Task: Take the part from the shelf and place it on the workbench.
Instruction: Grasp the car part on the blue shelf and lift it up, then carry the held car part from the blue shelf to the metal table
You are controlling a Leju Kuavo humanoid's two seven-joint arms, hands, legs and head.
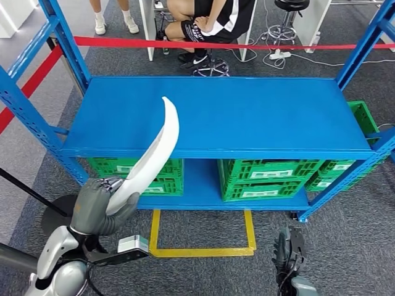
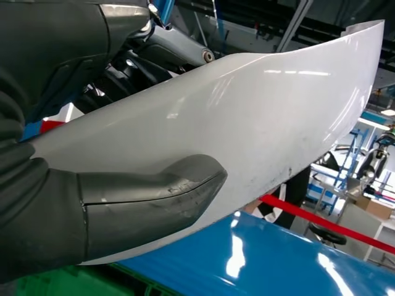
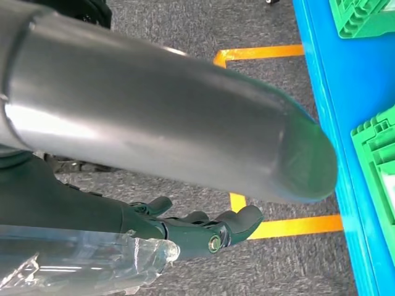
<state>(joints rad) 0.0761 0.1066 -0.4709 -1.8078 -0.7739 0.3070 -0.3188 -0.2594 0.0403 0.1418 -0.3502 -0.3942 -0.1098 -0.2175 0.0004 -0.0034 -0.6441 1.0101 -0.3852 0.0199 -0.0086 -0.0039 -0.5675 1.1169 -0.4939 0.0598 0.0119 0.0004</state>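
Left hand [image 1: 100, 206] grips white curved part [image 1: 153, 154] above blue shelf [image 1: 261, 117]. Right hand [image 1: 289, 250] hangs with fingers apart, holding nothing. Green crates [image 1: 265, 179] on lower tier; contents indiscernible.

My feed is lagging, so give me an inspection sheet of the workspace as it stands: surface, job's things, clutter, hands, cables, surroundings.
Surface: blue shelf top, bare.
Job's things: white curved part, held up over the shelf's front left, not set down.
Clutter: green crates on the lower shelf.
Hands: left hand grips the part's lower end; right hand hangs low, holds nothing, fingers apart.
Cables: power strip and white leads on the floor behind the shelf.
Surroundings: grey carpet, yellow floor marking, red barrier tape, a seated person and a stool beyond it.
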